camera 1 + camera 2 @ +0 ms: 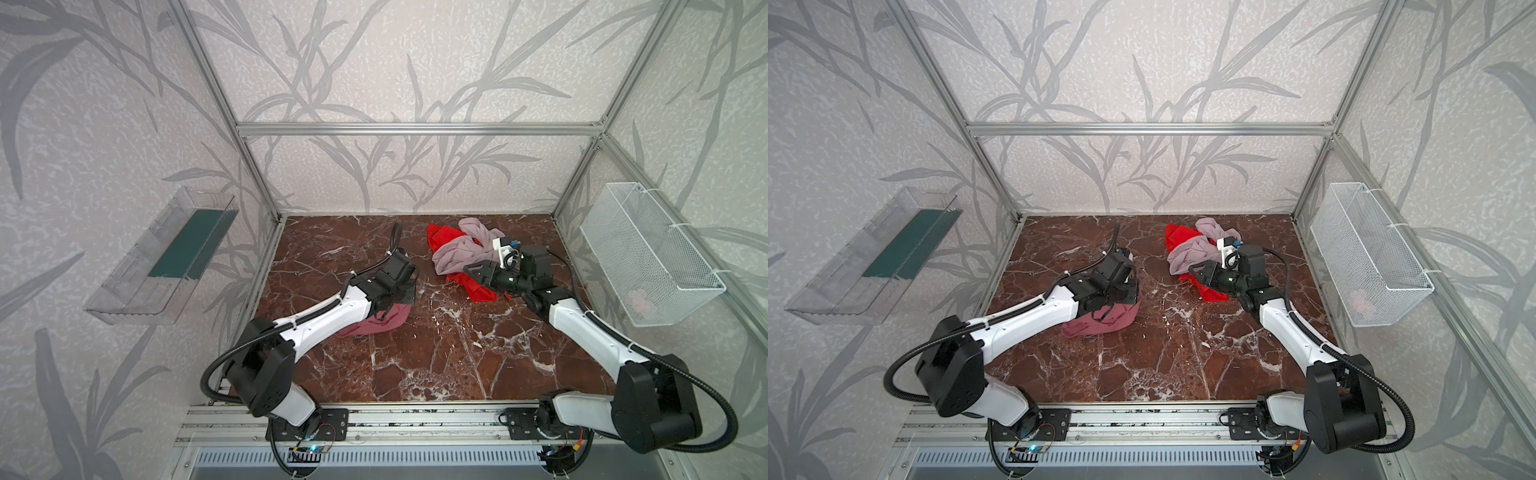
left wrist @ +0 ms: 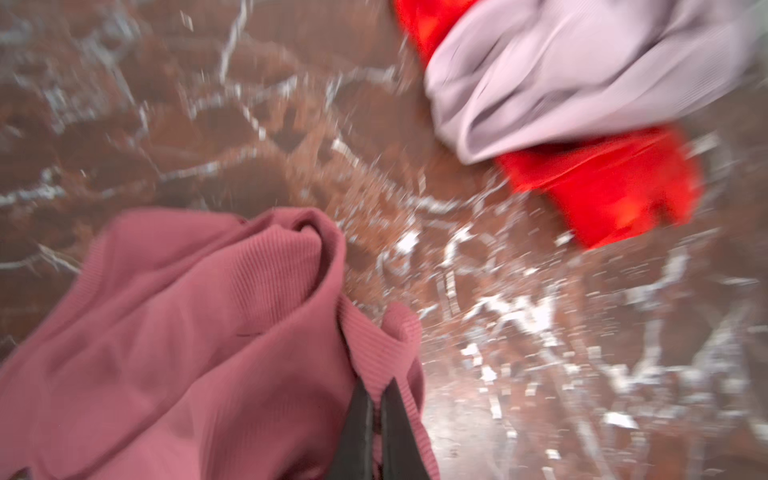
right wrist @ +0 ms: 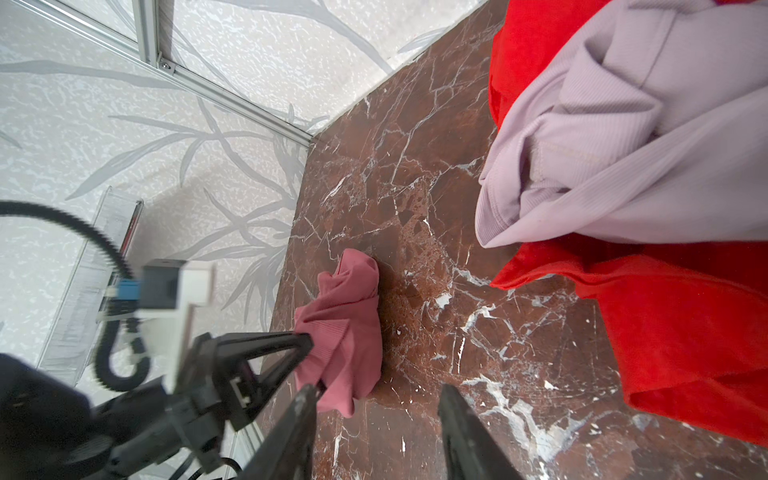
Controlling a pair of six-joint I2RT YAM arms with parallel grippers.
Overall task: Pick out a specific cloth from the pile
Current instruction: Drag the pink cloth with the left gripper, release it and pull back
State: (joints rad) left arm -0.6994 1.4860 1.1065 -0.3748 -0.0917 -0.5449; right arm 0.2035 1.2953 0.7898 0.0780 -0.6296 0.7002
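- Arm bases, 2, bolted on the front rail nearest the camera; both arms reach inward over the marble tabletop [image 1: 415,357]
- Left gripper [image 2: 374,419]: fingers pressed together, clamped on a ribbed fold of the cloth [image 1: 374,326], seemingly so it can be carried off
- Cloth, dusty rose: bunched at the left-centre of the tabletop under the left gripper in both top views, well apart from the pile; it looks already separated, with only carrying away or release left
- Right gripper [image 3: 378,419]: jaws apart, holding nothing, over bare marble just beside the pile's near edge, probably parked there to steady the rest
- Pile [image 1: 457,253]: 1 bright red cloth [image 3: 685,332] beneath, 1 pale lilac-pink cloth [image 3: 623,166] draped over it, toward the back right of the tabletop
- Clear tray [image 1: 166,257]: on the left wall, green strip inside
- White wire basket [image 1: 648,253]: on the right wall, something pale pink inside, too faint to name
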